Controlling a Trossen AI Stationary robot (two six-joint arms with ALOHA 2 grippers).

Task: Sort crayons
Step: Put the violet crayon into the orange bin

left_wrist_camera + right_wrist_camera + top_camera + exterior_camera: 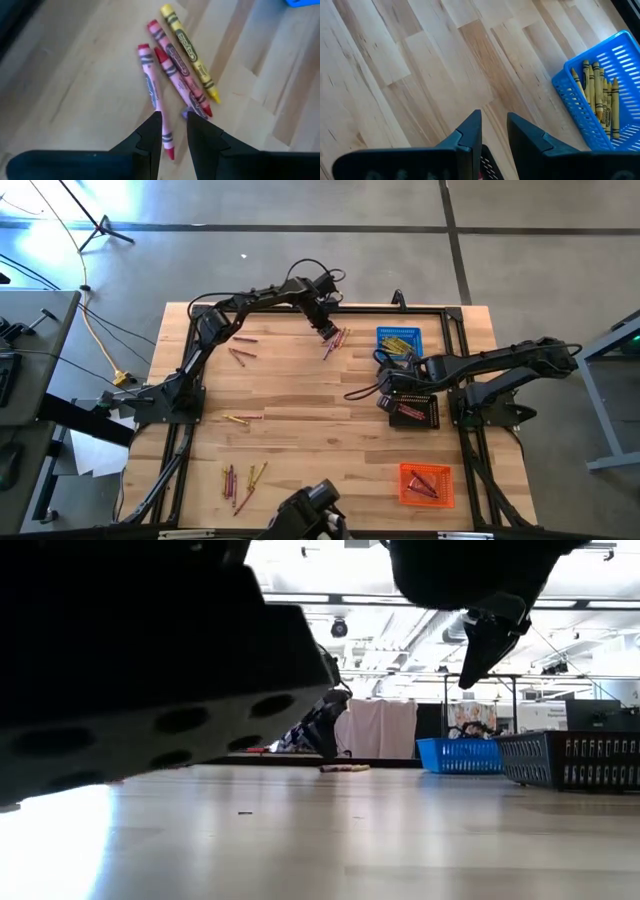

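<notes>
The left arm reaches far across the wooden plank table (300, 395), its left gripper (174, 131) narrowly parted above paper-wrapped crayons (172, 70) (three red, one yellow). The right gripper (494, 131), narrowly parted, hovers beside the blue mesh basket (580, 97).

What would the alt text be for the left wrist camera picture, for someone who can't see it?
The left gripper, its two dark fingers slightly apart, hovers over a small cluster of paper-wrapped wax crayons lying on the light wooden table: three red or pink ones and one yellow crayon. A corner of a blue plastic basket shows at the picture's edge.
</notes>
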